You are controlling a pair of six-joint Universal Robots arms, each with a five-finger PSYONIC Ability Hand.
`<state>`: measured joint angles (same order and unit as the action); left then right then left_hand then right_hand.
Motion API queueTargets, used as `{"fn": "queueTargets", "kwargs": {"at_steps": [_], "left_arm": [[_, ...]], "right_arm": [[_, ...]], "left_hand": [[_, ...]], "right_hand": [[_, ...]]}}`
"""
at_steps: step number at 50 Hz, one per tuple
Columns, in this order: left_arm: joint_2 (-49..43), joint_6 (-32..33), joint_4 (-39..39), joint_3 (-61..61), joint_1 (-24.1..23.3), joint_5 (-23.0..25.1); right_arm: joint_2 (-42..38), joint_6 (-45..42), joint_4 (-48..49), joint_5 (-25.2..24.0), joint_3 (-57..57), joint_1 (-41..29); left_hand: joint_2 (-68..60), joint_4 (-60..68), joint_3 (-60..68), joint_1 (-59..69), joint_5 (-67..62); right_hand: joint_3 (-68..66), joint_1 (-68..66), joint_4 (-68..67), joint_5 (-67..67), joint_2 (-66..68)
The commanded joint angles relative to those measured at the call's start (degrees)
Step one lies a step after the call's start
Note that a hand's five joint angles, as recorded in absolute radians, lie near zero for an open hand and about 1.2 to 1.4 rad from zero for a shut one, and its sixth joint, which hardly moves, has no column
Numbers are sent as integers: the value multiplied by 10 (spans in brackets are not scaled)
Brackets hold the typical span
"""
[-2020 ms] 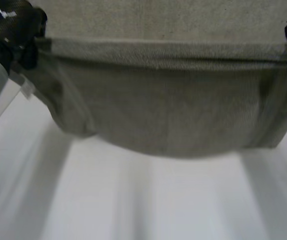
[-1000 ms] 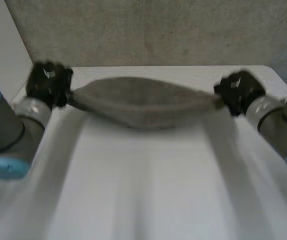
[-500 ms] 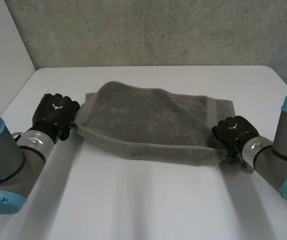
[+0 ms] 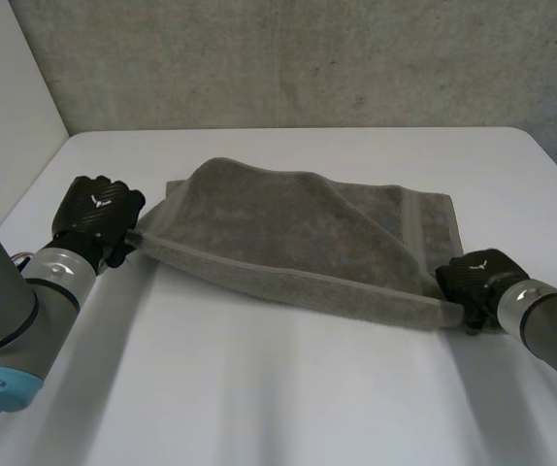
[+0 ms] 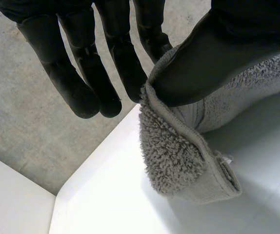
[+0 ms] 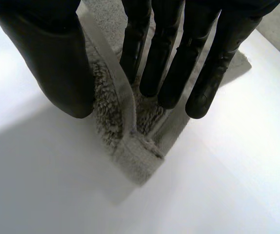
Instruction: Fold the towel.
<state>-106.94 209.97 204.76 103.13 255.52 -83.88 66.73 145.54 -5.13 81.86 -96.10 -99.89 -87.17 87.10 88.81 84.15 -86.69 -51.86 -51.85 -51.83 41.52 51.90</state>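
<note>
Where the towel lies: middle of the table, doubled over, its near edge a soft rounded ridge from 9 to 4 o'clock.
Towel: grey terry, looped pile, flat woven hem band.
Left hand: black, at the towel's 9 o'clock corner; thumb pinches the corner against straight fingers.
Right hand: black, at the 4 o'clock corner; hem clamped between thumb and fingers.
Table: white, smooth.
Wall: grey, rough, at 12 o'clock.

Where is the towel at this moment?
In the head view the towel lies across the middle of the table, between the left hand pinching one near corner and the right hand pinching the other.
</note>
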Motion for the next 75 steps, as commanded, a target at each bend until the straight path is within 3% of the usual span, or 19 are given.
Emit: {"fn": "queueTargets", "kwargs": {"at_steps": [1, 12, 17, 19, 21, 37, 39, 41, 42, 43, 57, 75], "left_arm": [[2, 0, -3, 3, 0, 0], [16, 0, -3, 15, -6, 0], [19, 0, -3, 16, -6, 0], [18, 0, -3, 16, -6, 0], [18, 0, -4, 16, -5, 1], [77, 0, -13, 34, 7, 1], [76, 0, -12, 37, 6, 2], [73, 1, -12, 37, 4, 1], [73, 1, -12, 37, 4, 1], [70, 2, -12, 37, 3, 1], [45, 2, -12, 21, 2, 1], [43, 1, -11, 24, 2, 1]], "right_arm": [[34, 1, -23, -25, -14, 19], [38, 12, -46, -58, -21, 20], [37, 21, -46, -68, -22, 22], [35, 21, -46, -72, -22, 22], [35, 21, -46, -74, -21, 22], [109, 16, -41, -79, -54, 51], [108, 18, -31, -81, -65, 51], [114, 24, 17, -113, -94, 52], [114, 24, 17, -113, -95, 52], [117, 24, 40, -124, -108, 53], [118, 47, 106, -154, -198, 62], [63, 40, 157, -173, -205, 64]], "left_hand": [[72, -71, -88, -41, 167], [72, -71, -88, -41, 167], [72, -71, -88, -41, 167], [72, -71, -88, -41, 167], [72, -71, -88, -41, 167], [72, -71, -88, -41, 167], [72, -71, -88, -41, 167], [72, -71, -88, -41, 167], [72, -71, -88, -41, 167], [72, -71, -88, -41, 167], [72, -71, -88, -41, 167], [72, -71, -88, -41, 167]], "right_hand": [[17, 17, 17, -14, -18], [78, 78, 78, -75, -78], [-8, -8, -8, 11, 7], [-227, -227, -227, 230, 226], [-281, -281, -281, 284, 280], [-281, -282, -282, 285, 281], [-242, -242, -242, 245, 241], [28, 28, 28, -24, -28], [29, 29, 29, -26, -30], [146, 146, 145, -142, -146], [201, 201, 200, -197, -201], [186, 186, 185, -182, -186]]}}
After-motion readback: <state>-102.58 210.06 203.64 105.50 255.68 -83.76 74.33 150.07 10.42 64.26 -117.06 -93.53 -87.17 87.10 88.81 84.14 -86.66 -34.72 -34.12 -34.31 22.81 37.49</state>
